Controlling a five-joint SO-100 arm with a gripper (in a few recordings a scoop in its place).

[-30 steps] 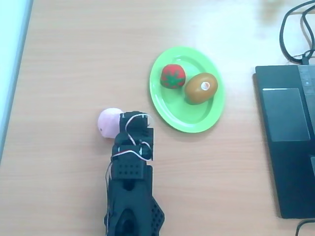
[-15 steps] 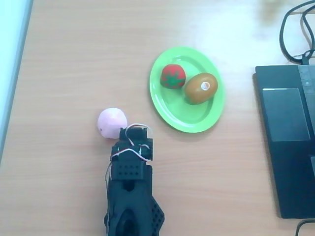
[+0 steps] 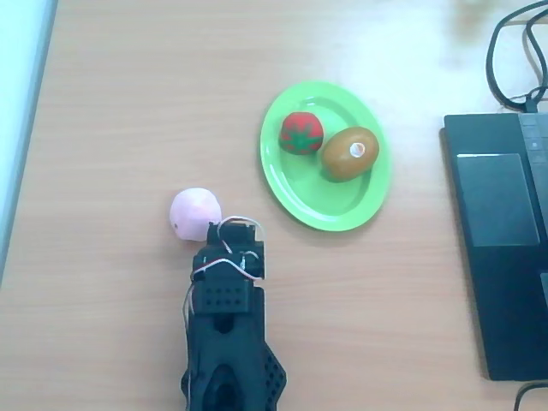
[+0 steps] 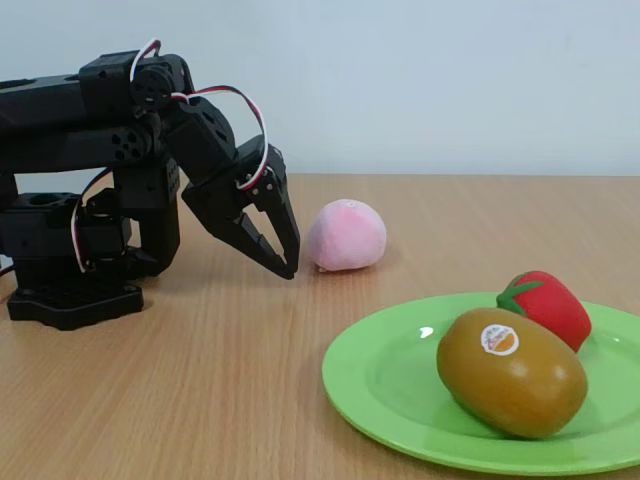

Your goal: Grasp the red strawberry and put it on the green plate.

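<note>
Already the red strawberry (image 3: 301,133) is seen lying on the green plate (image 3: 317,205), in the part of the plate toward the top left of the overhead view, with its green leafy cap turned upward to that camera. In the fixed view the same strawberry (image 4: 543,307) is seen resting on the far side of the plate (image 4: 385,385), its cap pointing left. A brown kiwi-like oval (image 3: 349,153) with a small round sticker is placed just beside it on the plate; whether the two fruits touch cannot be told.

The black arm (image 3: 227,342) is folded back low over the wooden table (image 3: 128,103), and its gripper (image 4: 283,259) is pointed down toward the tabletop. The jaws are brought together, with no gap seen between the fingertips, and nothing is held between them. White and red wires (image 4: 215,95) are looped over the wrist joints.

A pale pink ball (image 3: 195,213) is set on the table just beside the gripper, on its left in the overhead view and on its right in the fixed view (image 4: 345,236); a small gap is seen between the fingertips and the ball. The ball and the gripper are kept well apart from the plate.

A dark laptop (image 3: 501,248) is laid along the right edge of the overhead view, with black cables (image 3: 514,60) coiled above it.
</note>
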